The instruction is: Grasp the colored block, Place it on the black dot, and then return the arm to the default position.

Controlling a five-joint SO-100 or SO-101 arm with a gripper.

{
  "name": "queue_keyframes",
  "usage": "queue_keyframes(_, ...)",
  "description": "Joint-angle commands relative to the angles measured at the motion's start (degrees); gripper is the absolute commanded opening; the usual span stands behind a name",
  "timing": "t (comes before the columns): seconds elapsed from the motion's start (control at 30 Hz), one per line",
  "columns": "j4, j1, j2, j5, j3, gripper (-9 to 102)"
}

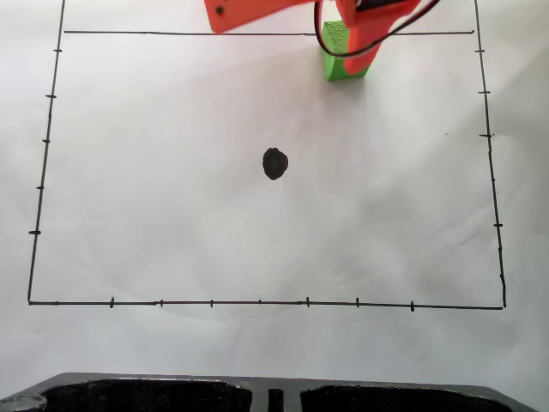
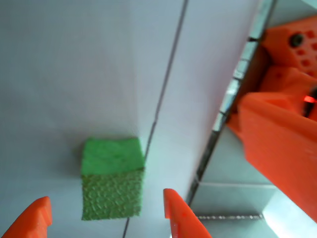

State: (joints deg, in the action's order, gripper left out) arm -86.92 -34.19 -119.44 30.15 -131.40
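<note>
White paper, green block untouched between spread orange gripper fingertips, far from black dot.

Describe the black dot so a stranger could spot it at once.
Start at the ruled black rectangle drawn on the white paper in the fixed view. Near its middle sits the black dot. Unlike the thin lines and tick marks, it is a solid, roughly oval blot.

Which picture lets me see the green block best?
The wrist view: the green block sits whole and close between the open gripper fingers. In the fixed view the block is small and partly hidden behind the orange arm.
</note>
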Motion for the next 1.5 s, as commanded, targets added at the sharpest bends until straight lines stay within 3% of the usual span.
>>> queue_keyframes(0.0, 1.1, -0.1, 0.6, -0.9, -0.2, 30)
queue_keyframes(0.63, 10.6, -3.8, 7.3, -3.1, -4.3, 33)
queue_keyframes(0.8, 10.9, -3.8, 7.4, -3.2, -4.3, 29)
queue_keyframes(1.1, 12.7, -0.8, 5.8, -4.2, -4.6, 12)
queue_keyframes(1.47, 16.0, 0.4, 4.8, -7.2, -6.3, 3)
